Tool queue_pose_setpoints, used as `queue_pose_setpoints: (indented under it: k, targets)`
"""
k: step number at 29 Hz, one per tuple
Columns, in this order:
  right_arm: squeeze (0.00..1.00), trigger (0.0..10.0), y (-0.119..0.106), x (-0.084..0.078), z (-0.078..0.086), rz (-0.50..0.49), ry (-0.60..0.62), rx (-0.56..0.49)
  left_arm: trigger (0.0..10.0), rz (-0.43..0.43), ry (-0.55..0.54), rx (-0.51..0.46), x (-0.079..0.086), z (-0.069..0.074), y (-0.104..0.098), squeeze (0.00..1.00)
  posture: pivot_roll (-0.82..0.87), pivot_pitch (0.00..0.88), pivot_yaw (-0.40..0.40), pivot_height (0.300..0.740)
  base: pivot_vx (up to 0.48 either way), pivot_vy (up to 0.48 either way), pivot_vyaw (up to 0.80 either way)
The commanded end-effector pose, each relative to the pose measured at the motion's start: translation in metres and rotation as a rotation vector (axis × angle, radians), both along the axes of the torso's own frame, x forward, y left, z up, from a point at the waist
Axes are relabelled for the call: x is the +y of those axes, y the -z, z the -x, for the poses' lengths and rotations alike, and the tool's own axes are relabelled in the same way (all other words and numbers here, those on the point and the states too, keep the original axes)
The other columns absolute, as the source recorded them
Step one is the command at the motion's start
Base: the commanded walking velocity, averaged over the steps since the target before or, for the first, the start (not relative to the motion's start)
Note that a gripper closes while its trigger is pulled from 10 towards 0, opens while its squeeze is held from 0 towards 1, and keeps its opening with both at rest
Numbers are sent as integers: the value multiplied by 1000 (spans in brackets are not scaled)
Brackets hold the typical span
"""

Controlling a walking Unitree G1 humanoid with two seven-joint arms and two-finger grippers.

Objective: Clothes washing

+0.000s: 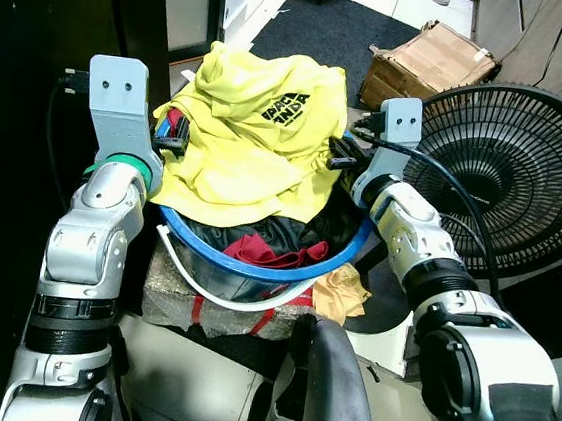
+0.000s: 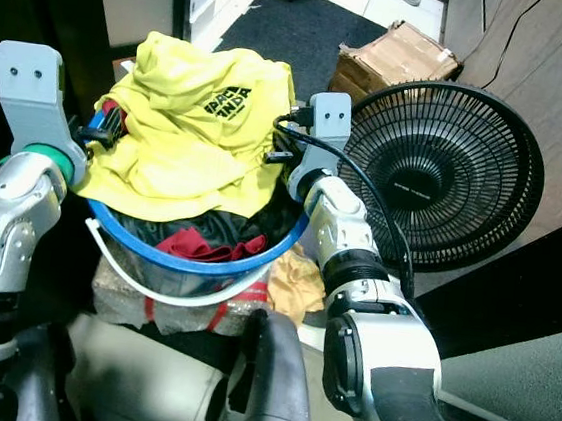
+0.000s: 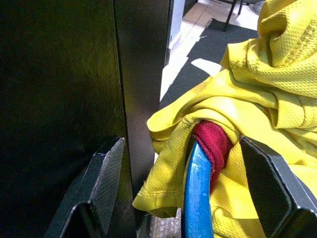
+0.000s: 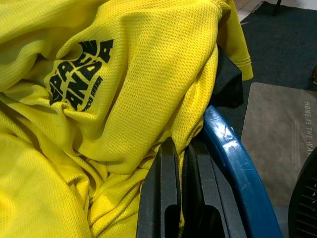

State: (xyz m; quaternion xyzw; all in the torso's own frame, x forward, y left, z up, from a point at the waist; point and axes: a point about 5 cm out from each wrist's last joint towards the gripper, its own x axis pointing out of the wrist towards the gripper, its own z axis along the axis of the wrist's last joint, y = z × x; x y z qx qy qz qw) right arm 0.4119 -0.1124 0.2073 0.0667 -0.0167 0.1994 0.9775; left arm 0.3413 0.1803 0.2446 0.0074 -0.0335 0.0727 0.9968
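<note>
In the left eye view, a blue basket (image 1: 341,262) heaped with a yellow shirt (image 1: 248,137) was seen between both arms, a black fan (image 1: 511,174) to its right. In the left wrist view, the left gripper (image 3: 190,193) was spread wide astride the blue rim. In the right wrist view, the right gripper (image 4: 185,191) was nearly closed, pinching yellow shirt cloth just inside the rim.
</note>
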Motion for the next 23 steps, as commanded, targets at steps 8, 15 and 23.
queue_pose_setpoints:
  k: [8,15,23]
  targets:
    - [0,0,-40,-19,-4,-194,17,-132,10000,22,-69,49,12,0,11,0,102,215,-122,385,0,0,0]
    - [0,10000,-112,-47,10,-206,113,-510,10000,21,-52,43,10,-5,9,0,89,184,-101,385,0,0,0]
    - [0,10000,-159,-90,40,-193,300,-770,10000,14,-15,40,4,-12,6,0,75,142,-55,385,0,0,0]
